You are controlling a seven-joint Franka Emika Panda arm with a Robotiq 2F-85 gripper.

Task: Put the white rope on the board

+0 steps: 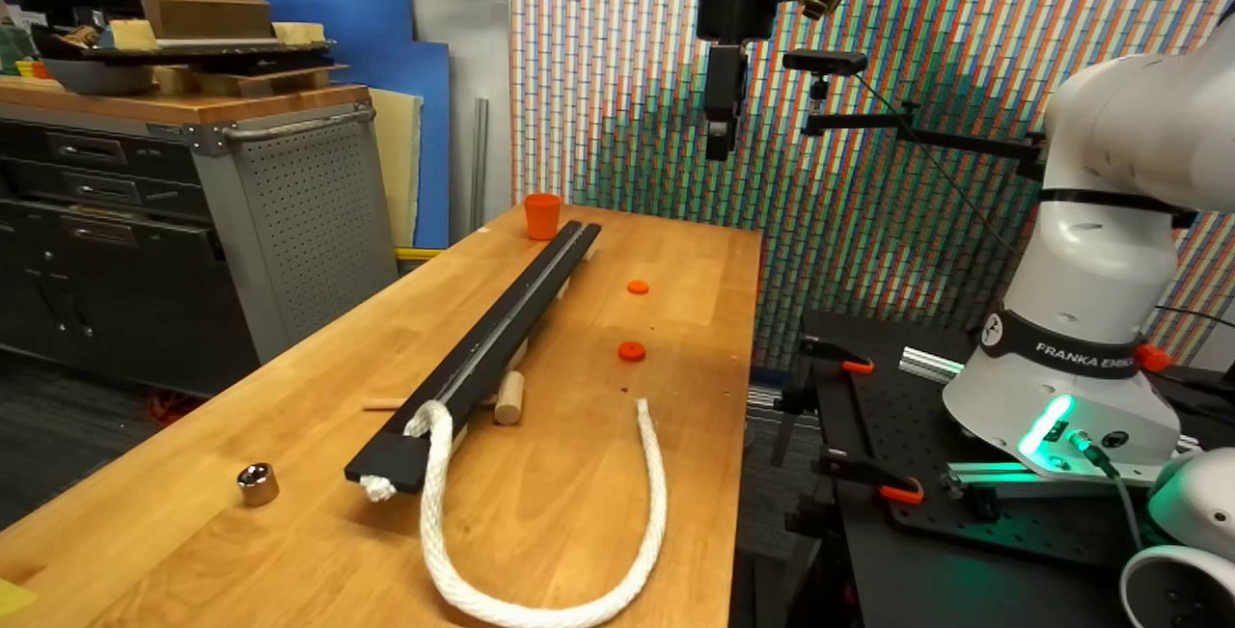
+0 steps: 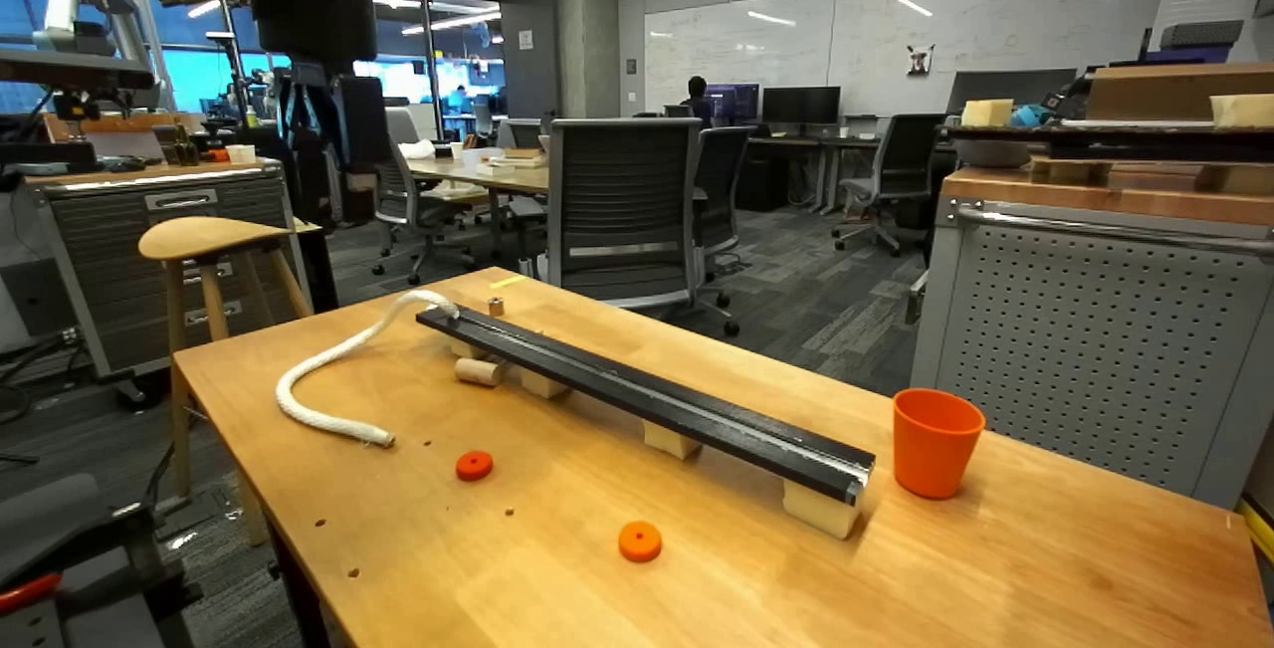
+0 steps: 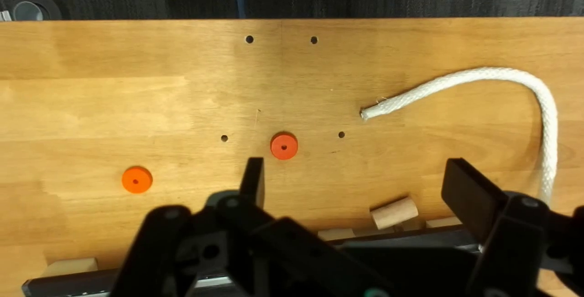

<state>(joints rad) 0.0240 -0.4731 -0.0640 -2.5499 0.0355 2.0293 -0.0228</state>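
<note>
where the tabletop (image 1: 318, 551) comes nearest in an exterior view, the white rope (image 1: 521, 615) lies in a broad u on the wood, its free end pointing toward the far side. its other leg climbs onto the near end of the board (image 1: 487, 343), and a frayed white tuft (image 1: 377, 488) shows at that end's lower edge; most of the rope lies off the board. a small shiny metal cylinder (image 1: 258, 484) sits apart to the left. a wooden dowel (image 1: 509, 398) lies close by the board's right side, though whether the two touch is hard to tell. pale blocks (image 2: 672, 439) hold the board up off the wood. farther on, a red disc (image 1: 632, 351) and then an orange disc (image 1: 638, 287) lie flat, apart from each other. just beside the board's far end, an orange cup (image 1: 543, 217) stands upright. the gripper (image 3: 355, 178) hangs well above the tabletop, and the wrist view shows its two fingers (image 3: 252, 180) spread wide. off to the right, the white robot arm (image 1: 1110, 271) rises from a dark bench (image 1: 926, 580). behind it, a striped multicoloured backdrop (image 1: 617, 49) reaches across much of the view.
</note>
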